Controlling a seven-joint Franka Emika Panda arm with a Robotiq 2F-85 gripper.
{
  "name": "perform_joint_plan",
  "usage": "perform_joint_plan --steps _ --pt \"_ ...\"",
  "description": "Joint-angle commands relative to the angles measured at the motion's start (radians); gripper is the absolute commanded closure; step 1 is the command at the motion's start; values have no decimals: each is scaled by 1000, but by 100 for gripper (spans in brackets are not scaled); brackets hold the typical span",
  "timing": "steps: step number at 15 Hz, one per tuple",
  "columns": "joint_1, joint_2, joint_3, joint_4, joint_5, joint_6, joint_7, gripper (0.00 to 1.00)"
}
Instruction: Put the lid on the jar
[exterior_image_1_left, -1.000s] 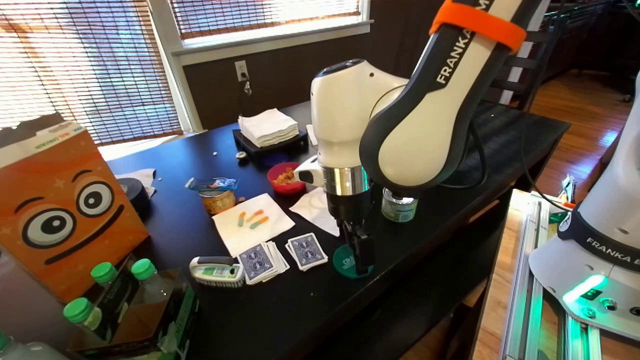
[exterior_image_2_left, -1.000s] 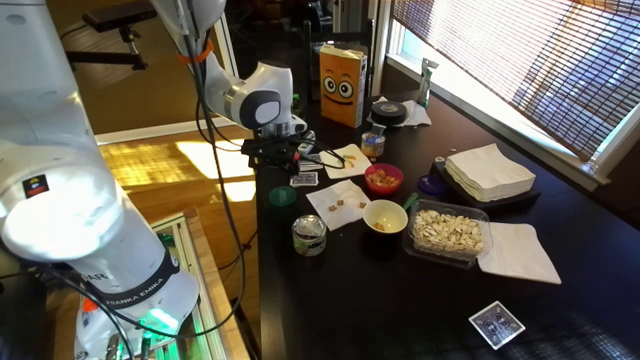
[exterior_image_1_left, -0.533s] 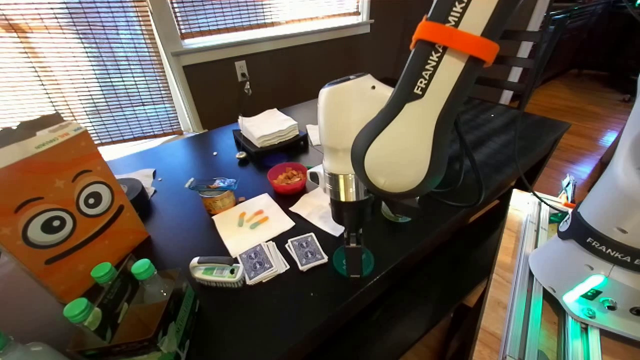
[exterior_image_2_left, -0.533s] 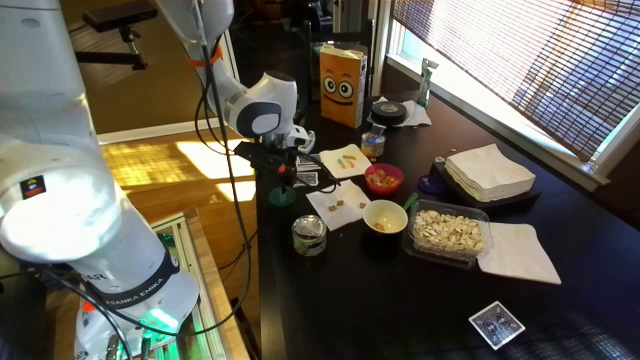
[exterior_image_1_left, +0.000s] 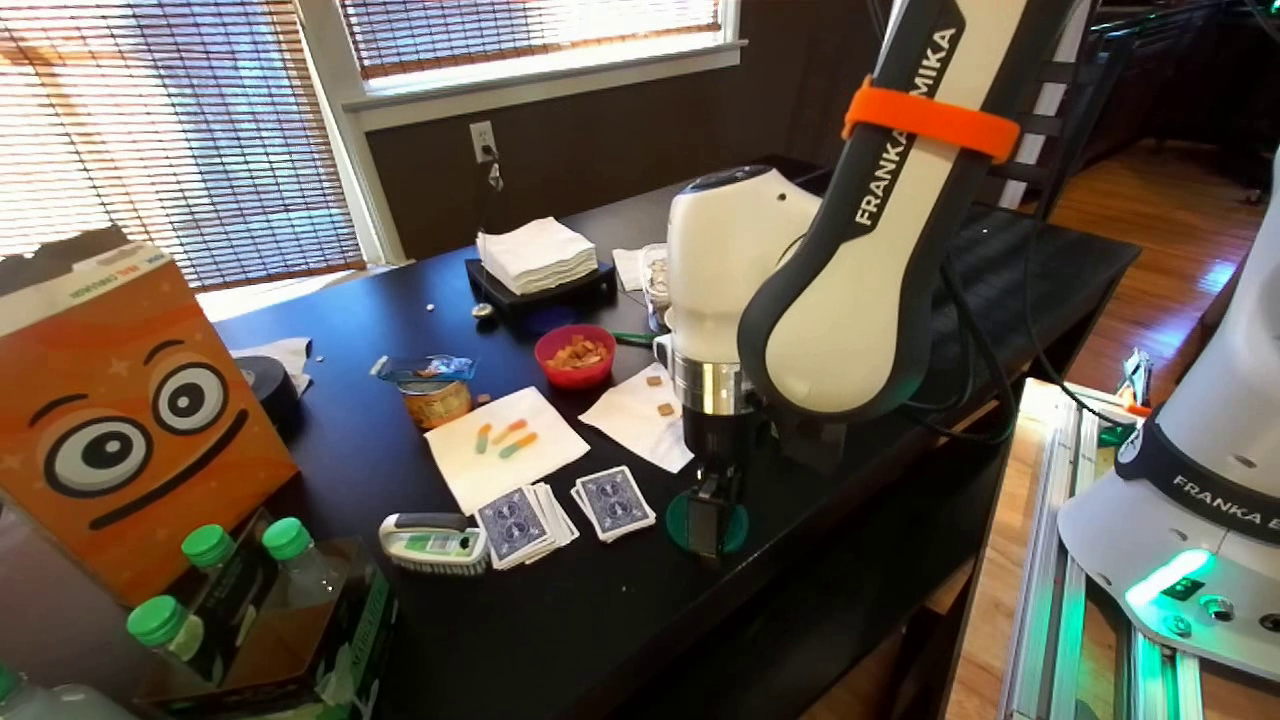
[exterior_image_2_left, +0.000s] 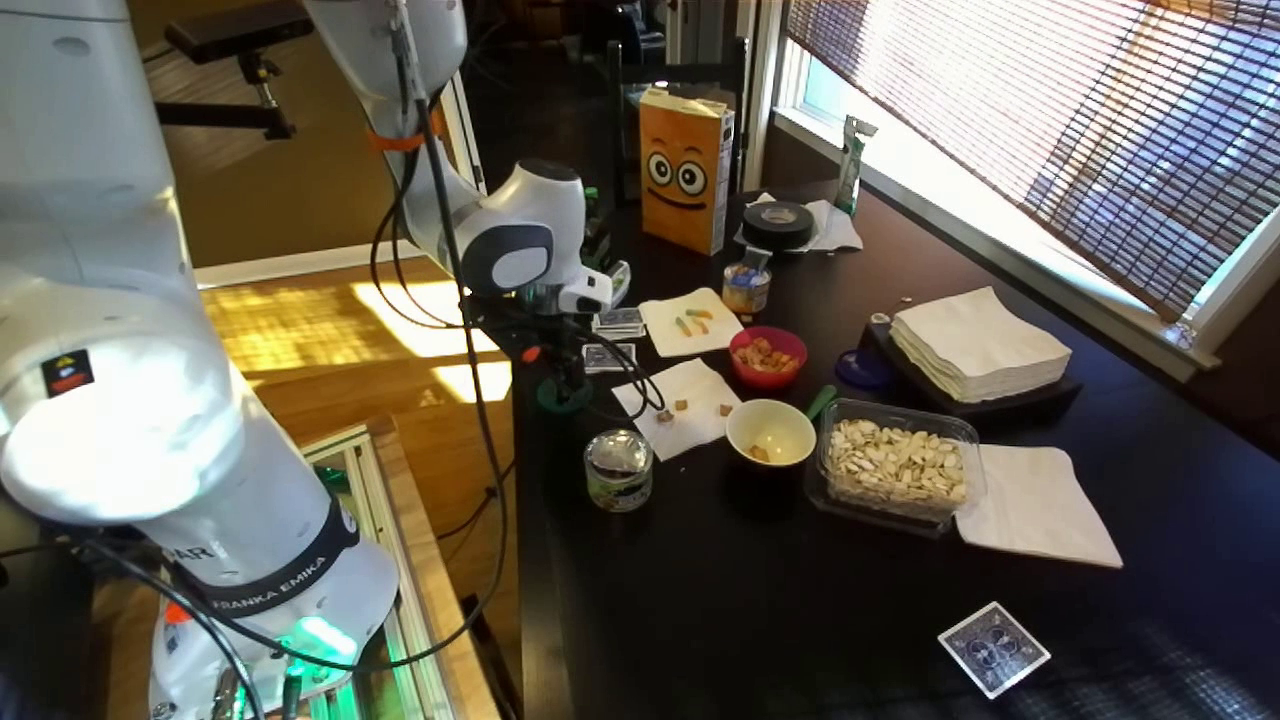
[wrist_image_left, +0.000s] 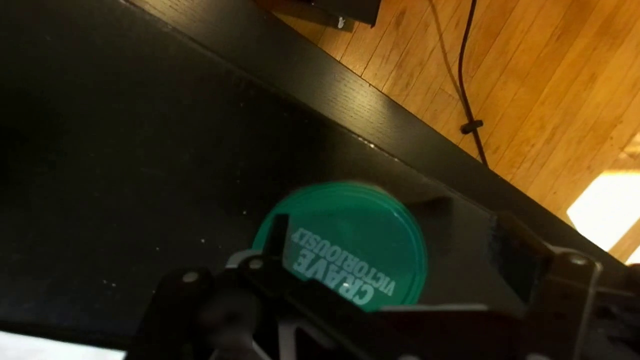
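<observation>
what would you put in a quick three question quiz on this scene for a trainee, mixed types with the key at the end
1. True or false: the gripper stands open, not closed on the green lid.

2. Multiple choice: in an exterior view, where does the jar stand?
A) inside the clear tub of seeds
B) on the dark table, without the green lid on it
C) on top of the napkin stack

3. Fill in the blank: in the wrist view, the print on the green lid reads "CRAVE ____".

Key: 1. True. 2. B. 3. VICTORIOUSLY.
</observation>
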Motion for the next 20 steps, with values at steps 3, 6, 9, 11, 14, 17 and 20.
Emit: perform_joint_plan --steps 3,6,9,11,14,17,20 --pt "62 -19 -78 -45 -84 55 172 0" --pt "68 -11 -90 -39 -82 74 220 0" --pt "70 -5 -98 -35 -78 87 254 0" --pt "76 1 -111 -31 -86 90 274 0" --pt "86 13 -133 -19 -98 101 293 0" --pt "62 27 -109 -6 -69 118 266 0" --pt "35 43 -75 5 -40 126 239 0"
